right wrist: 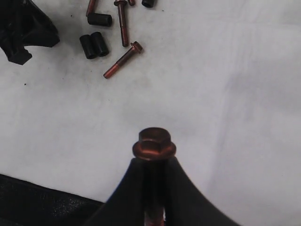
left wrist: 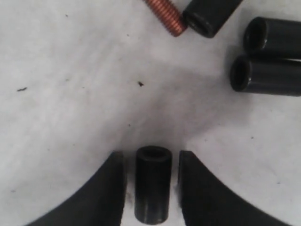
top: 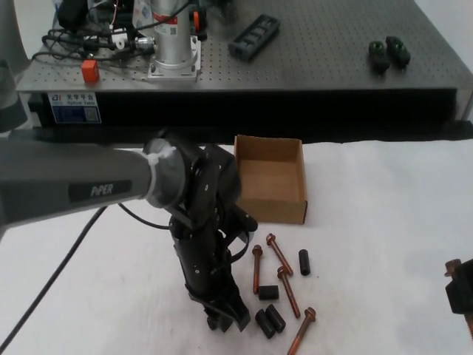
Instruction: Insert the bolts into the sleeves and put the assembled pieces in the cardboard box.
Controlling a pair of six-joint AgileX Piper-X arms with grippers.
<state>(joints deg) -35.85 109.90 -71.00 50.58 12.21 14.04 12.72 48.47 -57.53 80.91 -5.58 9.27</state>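
A black sleeve (left wrist: 153, 188) lies on the white cloth between the fingers of my left gripper (left wrist: 151, 188), with a thin gap on each side. In the high view this left gripper (top: 222, 314) is low at the cloth, left of the loose parts. Beside it lie two sleeves (left wrist: 265, 75) side by side, a third sleeve (left wrist: 209, 14) and a copper bolt's threaded end (left wrist: 164, 16). Several bolts (top: 288, 290) and sleeves (top: 270, 321) lie below the cardboard box (top: 270, 177). My right gripper (right wrist: 154, 162) is shut on a copper bolt (right wrist: 154, 146), head outward, at the right edge (top: 460, 288).
The open cardboard box stands at the cloth's far edge against a black rail. Behind it, the perforated bench (top: 332, 59) carries a metal post (top: 174, 37), an orange block (top: 89, 70) and a black tray (top: 253, 35). A cable (top: 52, 285) trails left.
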